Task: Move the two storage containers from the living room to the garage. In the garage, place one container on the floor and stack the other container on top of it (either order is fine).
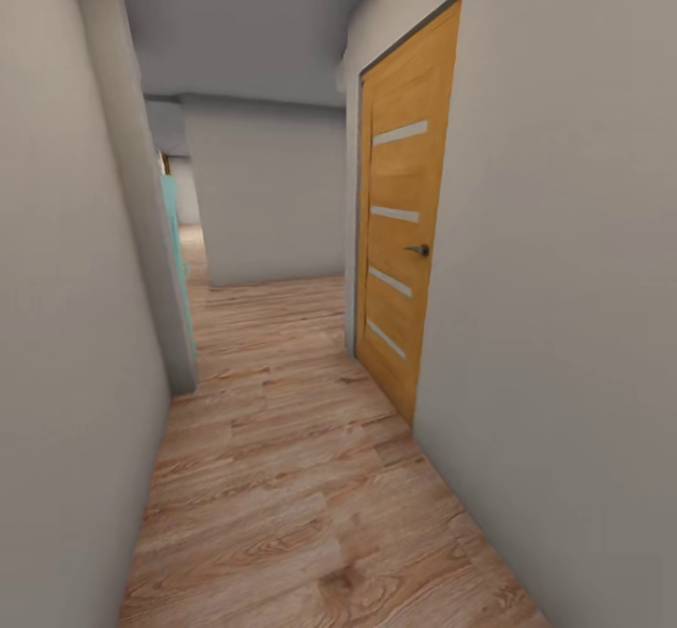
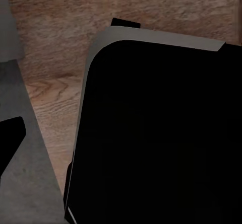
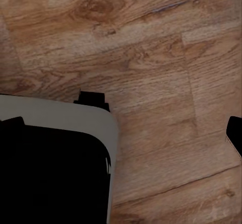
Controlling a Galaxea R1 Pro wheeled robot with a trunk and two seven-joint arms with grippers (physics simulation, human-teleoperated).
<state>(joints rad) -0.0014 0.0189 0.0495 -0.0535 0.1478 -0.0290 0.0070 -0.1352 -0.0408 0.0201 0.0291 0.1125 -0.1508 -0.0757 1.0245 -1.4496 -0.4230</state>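
Wood-plank hallway floor (image 1: 282, 478), one orange wooden door (image 1: 404, 233), grey walls (image 1: 583, 280), claw states unclear.

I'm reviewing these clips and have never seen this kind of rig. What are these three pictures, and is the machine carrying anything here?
These are simulator renders from a wheeled two-armed robot. The large picture comes from its head camera: a narrow hallway with a wood-plank floor, grey walls and a closed wooden door on the right. The two small pictures come from cameras near each gripper, pointing down at the same floor; the big dark shape with a pale rim looks like the robot's own body. No red-orange container is visible, so I cannot say anything is held, and the fingers are too unclear to judge. It seems to be travelling.
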